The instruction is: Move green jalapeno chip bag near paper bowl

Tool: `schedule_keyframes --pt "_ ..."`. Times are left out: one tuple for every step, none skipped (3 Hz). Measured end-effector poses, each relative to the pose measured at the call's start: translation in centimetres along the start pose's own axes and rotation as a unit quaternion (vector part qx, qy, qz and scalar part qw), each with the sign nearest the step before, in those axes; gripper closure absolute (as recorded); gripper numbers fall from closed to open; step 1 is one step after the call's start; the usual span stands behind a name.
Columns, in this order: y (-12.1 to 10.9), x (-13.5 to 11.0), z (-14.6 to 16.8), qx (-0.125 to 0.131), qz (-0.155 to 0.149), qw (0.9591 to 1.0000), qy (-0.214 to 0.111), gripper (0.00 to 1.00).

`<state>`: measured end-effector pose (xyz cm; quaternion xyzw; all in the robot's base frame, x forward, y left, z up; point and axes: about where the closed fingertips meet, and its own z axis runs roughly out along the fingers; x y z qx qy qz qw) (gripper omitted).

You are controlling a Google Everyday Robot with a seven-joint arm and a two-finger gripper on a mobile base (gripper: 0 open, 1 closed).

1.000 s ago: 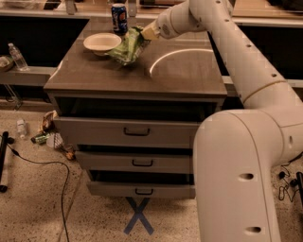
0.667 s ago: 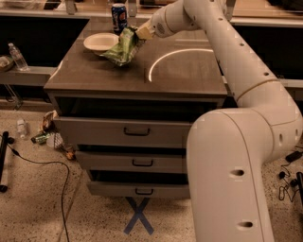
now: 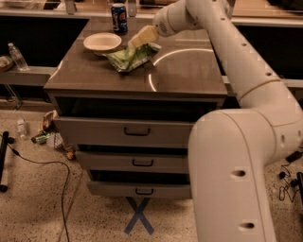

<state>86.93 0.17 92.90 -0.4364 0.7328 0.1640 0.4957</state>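
Note:
The green jalapeno chip bag [image 3: 131,57] lies wrinkled on the brown cabinet top [image 3: 184,71], just right of and in front of the paper bowl [image 3: 102,42], almost touching its rim. The bowl is shallow, off-white and empty, at the back left of the top. My gripper [image 3: 140,38] reaches in from the right on the long white arm. It sits just above the bag's back edge, and its tip is clear of the bag.
A blue soda can [image 3: 119,11] stands behind the bowl at the back edge. The cabinet has three drawers [image 3: 137,132], partly pulled out. Bottles and litter [image 3: 47,134] and a black cable [image 3: 57,165] lie on the floor to the left. A blue X [image 3: 138,216] marks the floor in front.
The bag has come down from a raised, upright hang to lie flat on the cabinet top beside the bowl. The gripper has stayed at about the same height.

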Motion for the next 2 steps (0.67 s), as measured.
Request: schedule_keyframes --pt "-3.3 1.8 -5.6 0.036 0.030 0.9989 -0.012 0.00" --pt "-7.1 3.4 -13.4 0.107 0.059 0.9920 -0.030 0.00"
